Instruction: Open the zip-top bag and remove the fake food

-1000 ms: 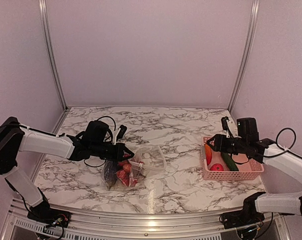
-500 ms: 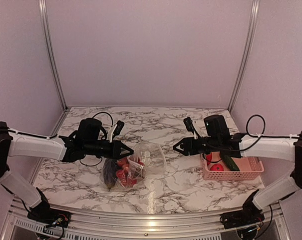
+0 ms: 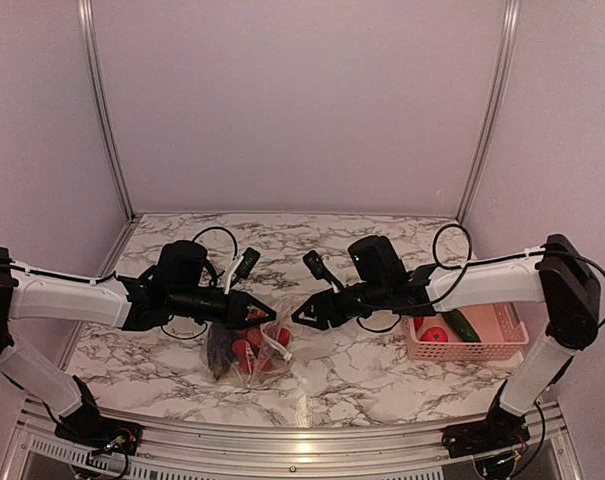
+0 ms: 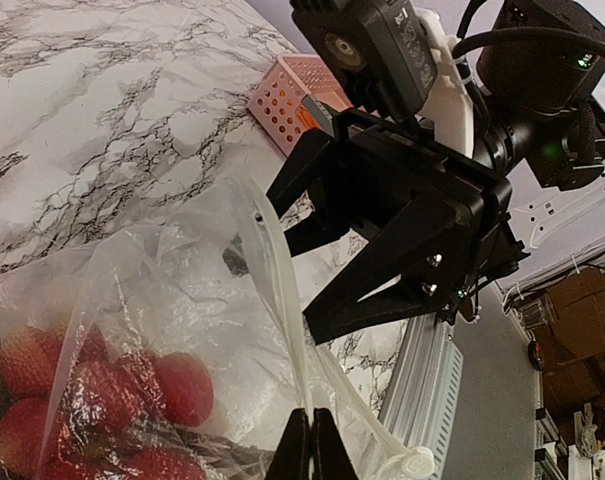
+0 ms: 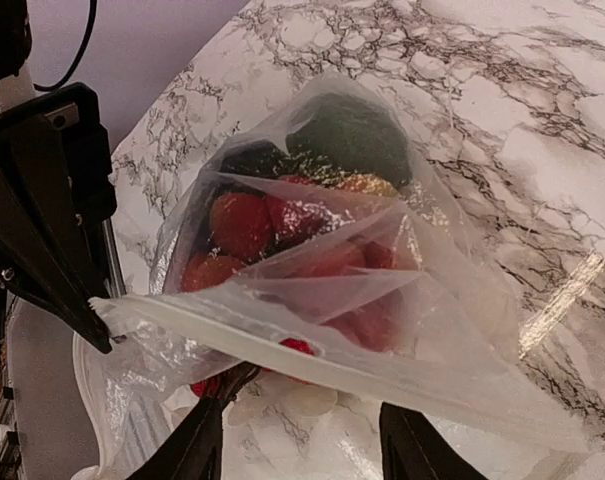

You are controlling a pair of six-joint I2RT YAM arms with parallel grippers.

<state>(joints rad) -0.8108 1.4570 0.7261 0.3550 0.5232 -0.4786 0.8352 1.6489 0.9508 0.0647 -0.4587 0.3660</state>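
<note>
The clear zip-top bag (image 3: 270, 345) lies left of the table's centre, its mouth raised. It holds red fake food pieces (image 5: 242, 225), a dark green piece (image 5: 352, 135) and a dark piece (image 3: 218, 350). My left gripper (image 3: 261, 306) is shut on the bag's white zip strip (image 4: 282, 300), its tips (image 4: 312, 430) pinching the near lip. My right gripper (image 3: 298, 321) is open, right at the bag's mouth and facing the left gripper. In the right wrist view its fingers (image 5: 204, 440) sit below the zip strip (image 5: 332, 345), holding nothing.
A pink slotted basket (image 3: 494, 349) stands at the right, holding a red piece (image 3: 434, 334), a green cucumber (image 3: 461, 325) and an orange piece. The basket also shows in the left wrist view (image 4: 287, 95). The table's metal front rail (image 3: 302, 445) is close below the bag.
My right arm has swung left from the basket to the bag's mouth, staying open. My left gripper keeps its hold on the zip strip and has moved up and sideways a little.
</note>
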